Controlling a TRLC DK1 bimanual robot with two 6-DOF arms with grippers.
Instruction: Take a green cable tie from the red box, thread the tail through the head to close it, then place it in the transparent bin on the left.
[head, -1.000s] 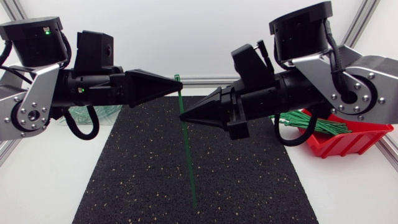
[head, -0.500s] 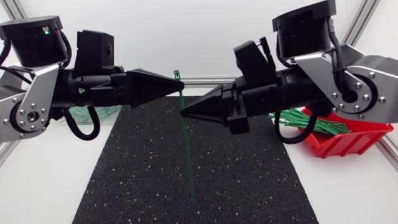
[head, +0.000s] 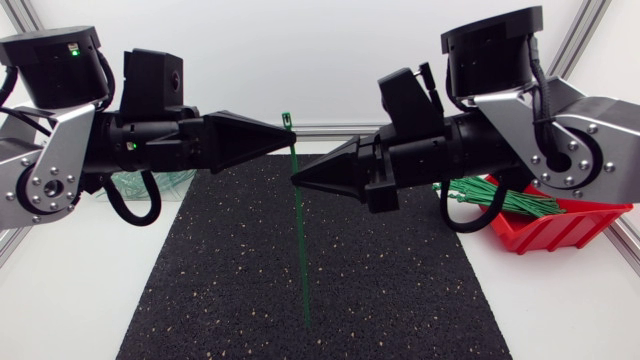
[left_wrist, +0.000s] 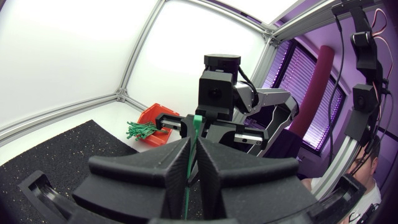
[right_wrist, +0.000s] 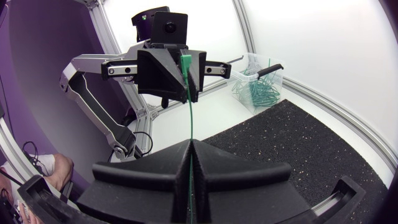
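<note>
One green cable tie (head: 299, 230) hangs upright in the air above the middle of the black mat (head: 400, 290), held by both arms. Its head points up and its tail drops straight toward the mat's near edge. The left end effector (head: 285, 137) is clamped on the strap just beneath the head. The right end effector (head: 297, 180) is clamped on the strap a little lower, and each wrist view shows the strap pinched between that arm's closed fingers. The red box (head: 560, 225), with spare ties (head: 500, 200) in it, sits at the right edge of the counter (head: 60, 300). The transparent bin (right_wrist: 258, 81) stands at the counter's far left corner, behind the left arm, with green ties inside.

Step in hand, as judged: the tie is out of the box and steadied between the arms, but threading is not yet done, since the strap is straight with no loop. The next move probably calls for a grip nearer the tail's tip. The strap must then be bent round so that the tip meets the slot in the head squarely while the left arm keeps the head steady.
</note>
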